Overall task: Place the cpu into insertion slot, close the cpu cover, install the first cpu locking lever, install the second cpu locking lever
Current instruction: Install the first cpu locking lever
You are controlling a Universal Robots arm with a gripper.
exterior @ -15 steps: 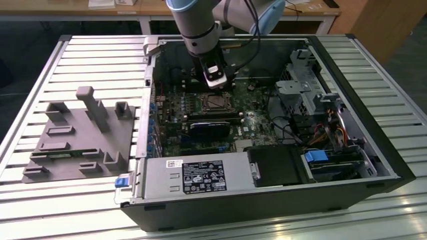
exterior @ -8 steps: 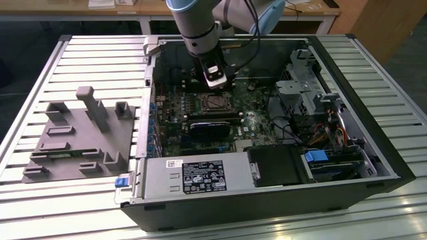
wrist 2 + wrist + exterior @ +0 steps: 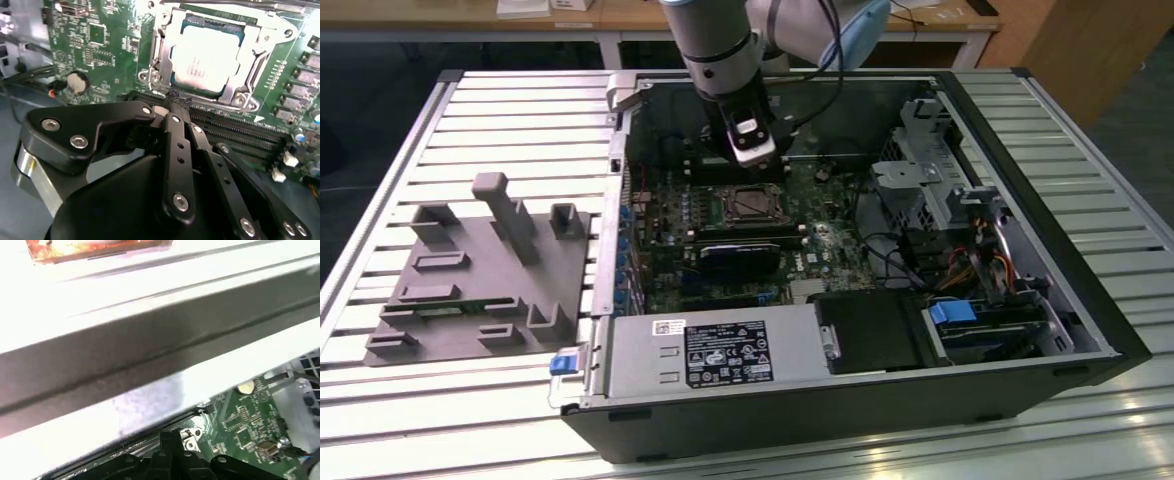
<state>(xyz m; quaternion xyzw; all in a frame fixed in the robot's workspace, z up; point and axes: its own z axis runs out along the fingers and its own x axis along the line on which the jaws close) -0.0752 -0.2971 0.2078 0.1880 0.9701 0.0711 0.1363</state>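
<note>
The cpu [image 3: 207, 57] sat in the insertion slot [image 3: 160, 60] beneath the closed cpu cover [image 3: 250, 50]; the fingers [image 3: 175, 112] hovered beside it, pressed together, holding nothing.

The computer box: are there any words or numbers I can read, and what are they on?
Black sticker on the power supply: print too small to read.
White sticker beside it: too small to read.
cpu top, in the second wrist view: faint marks, too blurred.
Nothing is readable.

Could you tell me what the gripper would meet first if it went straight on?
Probably the cover edge beside the cpu; the gripper hangs just short of it, though depth is unclear.
</note>
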